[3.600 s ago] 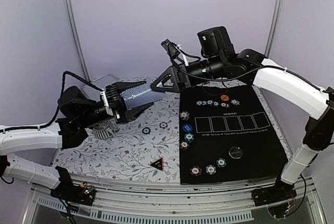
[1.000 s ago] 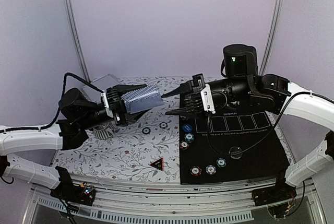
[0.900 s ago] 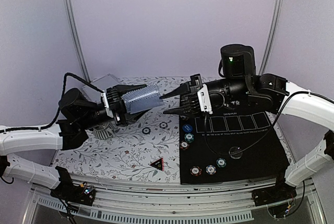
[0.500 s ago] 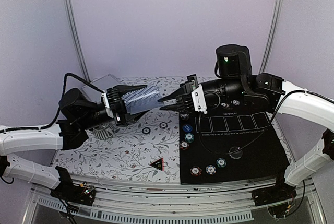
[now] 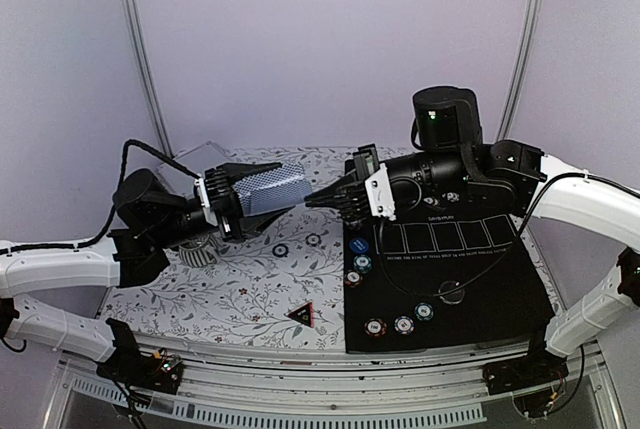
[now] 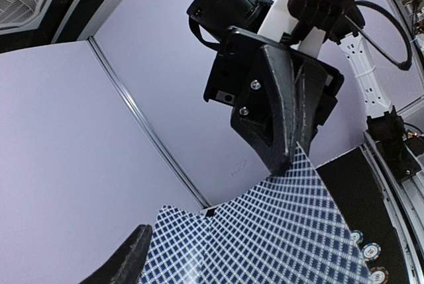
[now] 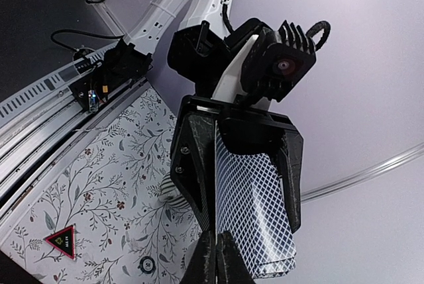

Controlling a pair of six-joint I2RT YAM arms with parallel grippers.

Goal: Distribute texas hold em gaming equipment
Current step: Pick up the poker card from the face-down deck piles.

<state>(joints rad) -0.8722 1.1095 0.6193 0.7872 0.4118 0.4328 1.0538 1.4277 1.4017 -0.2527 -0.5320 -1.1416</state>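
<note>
My left gripper (image 5: 272, 192) is raised above the table and shut on a deck of blue-checked playing cards (image 5: 270, 189), which also shows in the lower part of the left wrist view (image 6: 285, 224). My right gripper (image 5: 312, 200) meets the deck's free end and is shut on the edge of one card (image 7: 255, 211); its fingers (image 6: 285, 118) pinch the card's corner. Striped poker chips (image 5: 403, 324) lie on the black mat (image 5: 500, 289), along with a blue button (image 5: 359, 245) and a black disc (image 5: 452, 294). Two chips (image 5: 281, 249) lie on the floral cloth.
A striped mug (image 5: 200, 251) stands on the floral cloth under my left gripper. A small triangle sticker (image 5: 301, 315) lies near the front of the cloth. Metal frame posts (image 5: 140, 49) rise at the back corners.
My right gripper has turned at the deck and closed its jaws on a card's edge. The left arm and the deck have stayed still.
</note>
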